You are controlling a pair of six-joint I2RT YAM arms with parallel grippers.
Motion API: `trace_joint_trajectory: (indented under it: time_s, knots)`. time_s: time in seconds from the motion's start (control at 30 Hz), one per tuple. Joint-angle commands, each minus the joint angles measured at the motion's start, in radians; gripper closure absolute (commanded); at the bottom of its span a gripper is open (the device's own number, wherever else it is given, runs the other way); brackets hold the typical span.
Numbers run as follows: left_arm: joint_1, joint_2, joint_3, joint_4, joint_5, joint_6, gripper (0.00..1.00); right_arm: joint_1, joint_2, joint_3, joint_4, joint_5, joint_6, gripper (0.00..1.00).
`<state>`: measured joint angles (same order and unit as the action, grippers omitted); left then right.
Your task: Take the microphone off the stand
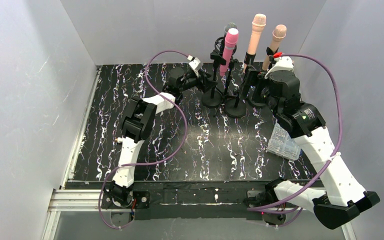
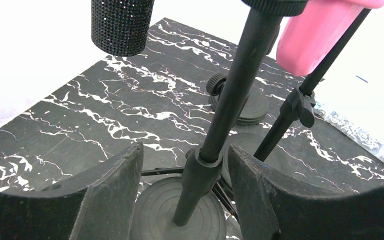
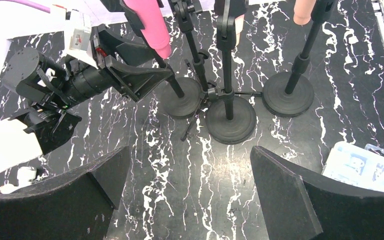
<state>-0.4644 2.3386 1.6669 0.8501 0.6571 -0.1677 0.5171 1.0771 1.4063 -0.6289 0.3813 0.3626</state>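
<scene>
Top external: four microphones (image 1: 229, 44) on stands (image 1: 236, 109) — left gripper (image 2: 185, 160) spread astride one pole (image 2: 232, 95), right gripper (image 3: 190, 155) spread wide.

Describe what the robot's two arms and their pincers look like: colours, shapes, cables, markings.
The left arm and right arm have white shells with black joints. A purple cable loops along each. The right arm bears a small green mark. The left pincer and right pincer have black, wedge-shaped, felt-like fingers.
</scene>
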Motion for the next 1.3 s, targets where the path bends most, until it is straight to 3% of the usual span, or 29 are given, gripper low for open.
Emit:
trace_joint_trajectory:
  time_s: [0.0,0.3,0.47,0.57,0.77,1.07,1.27]
  knots:
    - [-0.012,0.009,0.040,0.044,0.005,0.002,0.41,-0.003,0.000,0.028,0.024,-0.017,-0.013,0.00]
    - [-0.032,0.039,0.065,0.051,-0.009,-0.001,0.50,-0.004,-0.007,0.020,0.018,-0.021,-0.004,0.00]
    - [-0.039,0.046,0.065,0.053,-0.022,0.000,0.61,-0.003,-0.012,0.013,0.017,-0.024,-0.005,0.00]
    - [-0.039,0.040,0.050,0.053,-0.031,0.016,0.71,-0.003,-0.017,0.010,0.017,-0.024,-0.005,0.00]
    - [-0.039,0.003,-0.012,0.047,-0.052,0.082,1.00,-0.003,-0.023,-0.003,0.020,-0.028,-0.002,0.00]
    - [-0.027,-0.134,-0.205,0.040,-0.166,0.247,1.00,-0.002,-0.032,-0.032,0.034,-0.041,0.008,0.00]
    - [-0.007,-0.250,-0.348,0.042,-0.166,0.267,1.00,-0.003,-0.037,-0.062,0.050,-0.054,0.016,0.00]
